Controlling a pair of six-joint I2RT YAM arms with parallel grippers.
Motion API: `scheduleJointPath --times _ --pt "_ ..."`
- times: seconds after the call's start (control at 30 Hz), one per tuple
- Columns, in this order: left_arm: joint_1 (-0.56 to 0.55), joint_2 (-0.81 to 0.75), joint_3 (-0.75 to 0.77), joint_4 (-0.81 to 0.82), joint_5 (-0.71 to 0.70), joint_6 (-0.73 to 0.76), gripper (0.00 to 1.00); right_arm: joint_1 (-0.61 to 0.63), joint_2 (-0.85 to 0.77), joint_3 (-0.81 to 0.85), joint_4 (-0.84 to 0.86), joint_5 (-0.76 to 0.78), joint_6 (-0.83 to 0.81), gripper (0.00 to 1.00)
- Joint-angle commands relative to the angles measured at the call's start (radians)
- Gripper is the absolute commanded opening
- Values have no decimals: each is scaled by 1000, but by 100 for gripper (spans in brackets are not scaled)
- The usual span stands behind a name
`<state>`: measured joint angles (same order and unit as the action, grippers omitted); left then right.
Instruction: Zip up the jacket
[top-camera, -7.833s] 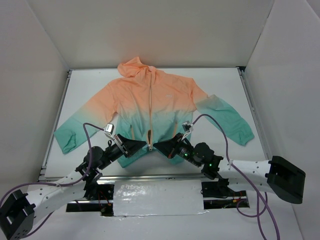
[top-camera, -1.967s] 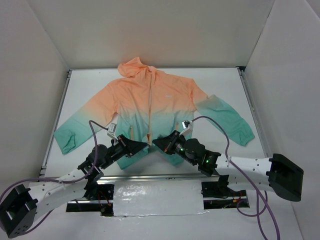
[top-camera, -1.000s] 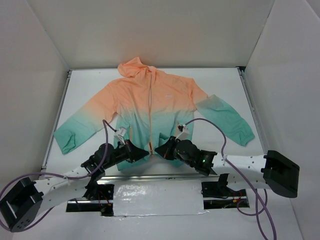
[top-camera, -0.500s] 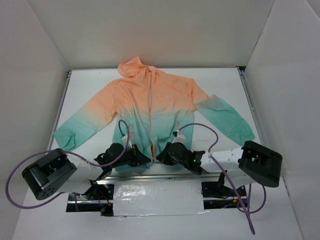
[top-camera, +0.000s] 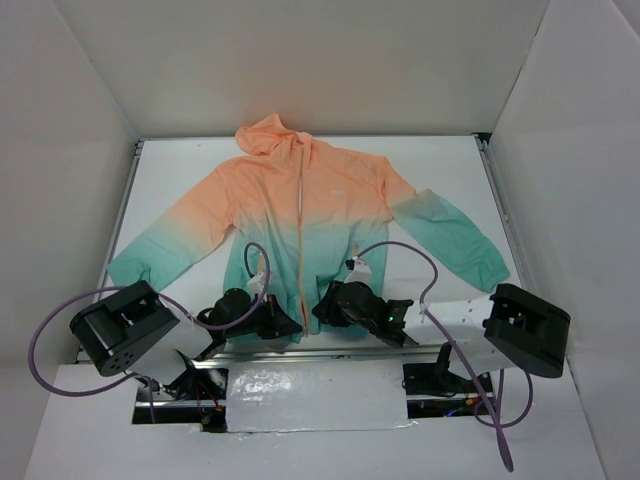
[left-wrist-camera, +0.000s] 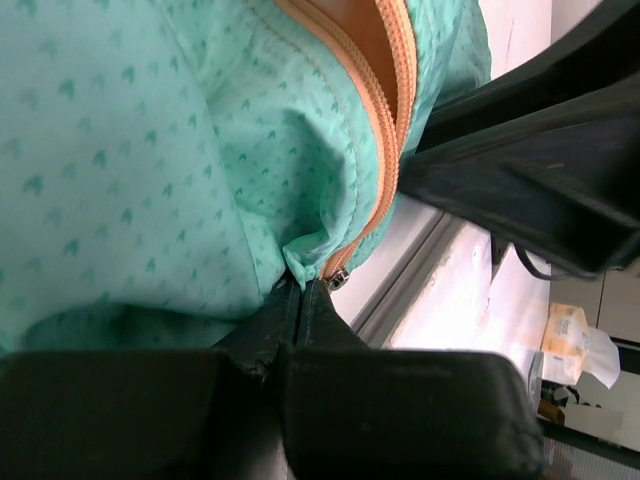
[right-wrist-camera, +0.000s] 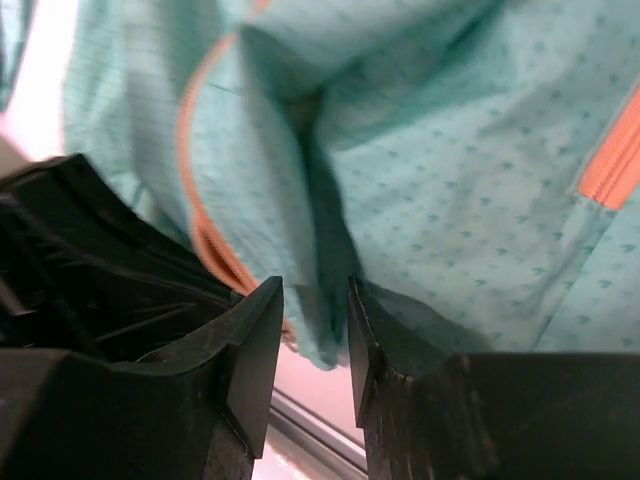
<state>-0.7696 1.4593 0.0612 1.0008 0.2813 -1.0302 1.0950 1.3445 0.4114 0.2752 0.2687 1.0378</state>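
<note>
The jacket (top-camera: 300, 200) lies flat on the white table, hood away from me, orange on top and teal at the hem, its pale zipper (top-camera: 301, 220) running down the middle. My left gripper (top-camera: 288, 325) sits at the hem just left of the zipper's lower end. In the left wrist view it (left-wrist-camera: 303, 288) is shut on the teal hem corner (left-wrist-camera: 300, 262), beside the orange zipper tape (left-wrist-camera: 385, 130) and a small metal zipper end (left-wrist-camera: 338, 277). My right gripper (top-camera: 322, 308) is at the hem right of the zipper. In its wrist view it (right-wrist-camera: 315, 300) is open with a teal fold (right-wrist-camera: 325, 300) between the jaws.
A metal rail (top-camera: 330, 352) runs along the table's near edge, just under the hem, with a silver taped panel (top-camera: 315, 395) below it. White walls (top-camera: 60, 150) close in three sides. Purple cables (top-camera: 400, 250) loop over the jacket's lower part. An orange pocket slit (right-wrist-camera: 610, 160) lies right of my right gripper.
Both arms have folded back and the grippers have dropped low onto the hem at the zipper's bottom. The jacket's hem has been drawn slightly toward the near edge.
</note>
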Motion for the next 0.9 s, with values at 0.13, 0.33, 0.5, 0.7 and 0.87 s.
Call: scheduleJointPath --times 0.13,0.33,0.5,0.7,0.87 --pt "-7 0 -15 45 33 7 0 0 -111 14 -44 -32 -81 39" --pt "-7 -27 -17 35 29 10 0 63 -157 -11 -50 -123 -81 40" --pt "-7 -25 -11 47 35 7 0 131 -99 -8 -25 -172 -38 40" --pt "-7 -8 -14 76 45 1 0 137 -6 -5 19 -180 8 39" --pt "-7 3 -11 88 53 -1 0 138 56 7 16 -169 30 42"
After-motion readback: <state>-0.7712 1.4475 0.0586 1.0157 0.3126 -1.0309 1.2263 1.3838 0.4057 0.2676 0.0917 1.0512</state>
